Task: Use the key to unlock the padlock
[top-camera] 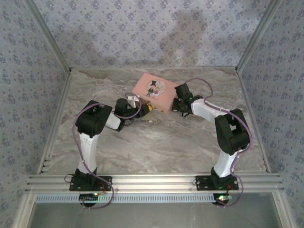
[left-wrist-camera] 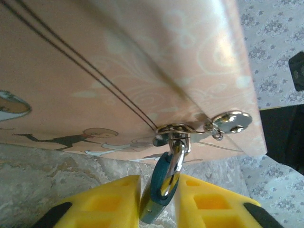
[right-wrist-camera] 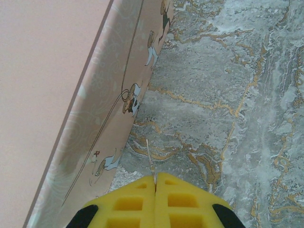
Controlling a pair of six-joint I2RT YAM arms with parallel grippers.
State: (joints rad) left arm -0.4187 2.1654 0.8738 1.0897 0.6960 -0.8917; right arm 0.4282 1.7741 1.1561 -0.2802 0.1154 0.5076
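Note:
The padlock (left-wrist-camera: 153, 202), small and dark bluish with a silvery shackle, hangs from the metal hasp (left-wrist-camera: 178, 129) on the front of the pink tin (left-wrist-camera: 118, 71). My left gripper (left-wrist-camera: 159, 179) is closing around it, with a yellow pad on each side of its body. In the top view the left gripper (top-camera: 148, 109) is at the tin's (top-camera: 153, 90) front edge. My right gripper (top-camera: 176, 105) sits beside the tin's right side. In its wrist view the right gripper (right-wrist-camera: 155, 176) is shut on the key (right-wrist-camera: 150, 156), whose thin blade sticks out edge-on over the marble.
The tin's side wall (right-wrist-camera: 95, 128) runs along the left of the right gripper. The marble tabletop (top-camera: 156, 142) is ringed by an aluminium frame (top-camera: 152, 181) and patterned walls. A silver clasp tab (left-wrist-camera: 232, 121) sticks out right of the hasp.

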